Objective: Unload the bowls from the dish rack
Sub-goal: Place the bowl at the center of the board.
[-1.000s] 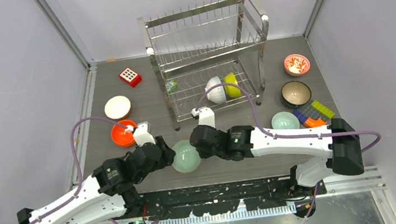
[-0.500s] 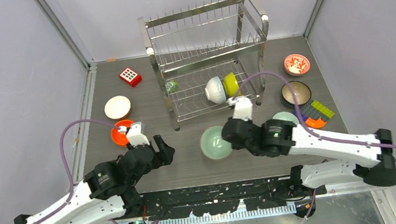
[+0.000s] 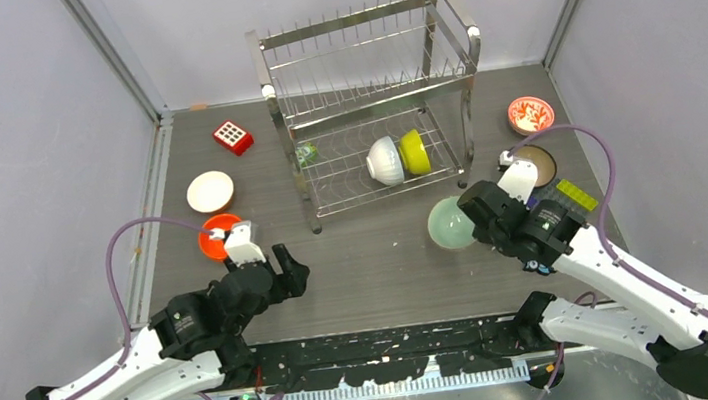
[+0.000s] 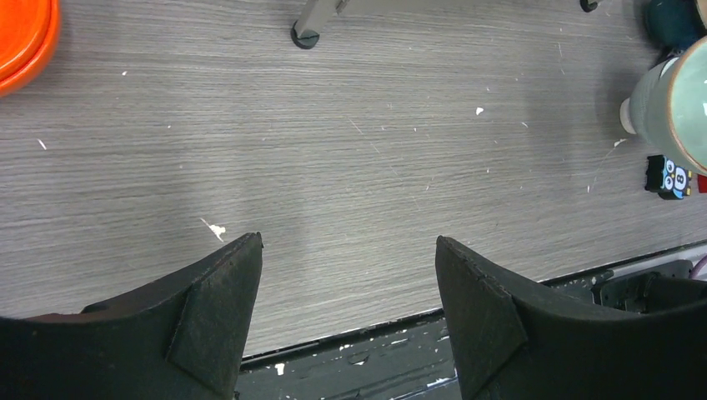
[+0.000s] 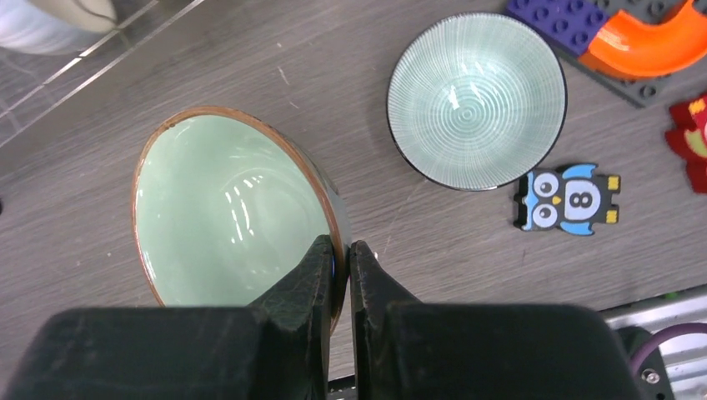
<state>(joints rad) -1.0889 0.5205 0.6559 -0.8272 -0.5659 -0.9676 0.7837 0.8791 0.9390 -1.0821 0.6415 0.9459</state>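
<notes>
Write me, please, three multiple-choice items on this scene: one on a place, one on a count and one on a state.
1. Where does the orange bowl lie?
A. On the table, left of the dish rack
B. On the rack's lower tier
C. On the rack's top tier

2. How many bowls sit in the dish rack?
A. None
B. Two
C. Four

3. How does the left gripper stand?
A. Shut on a bowl
B. Shut on nothing
C. Open, holding nothing

Answers:
1 A: the top view shows it on the table, apart from the rack.
2 B: a white bowl and a lime-yellow bowl stand on edge on the lower tier.
3 C: its wrist view shows only bare table between the spread fingers.
</notes>
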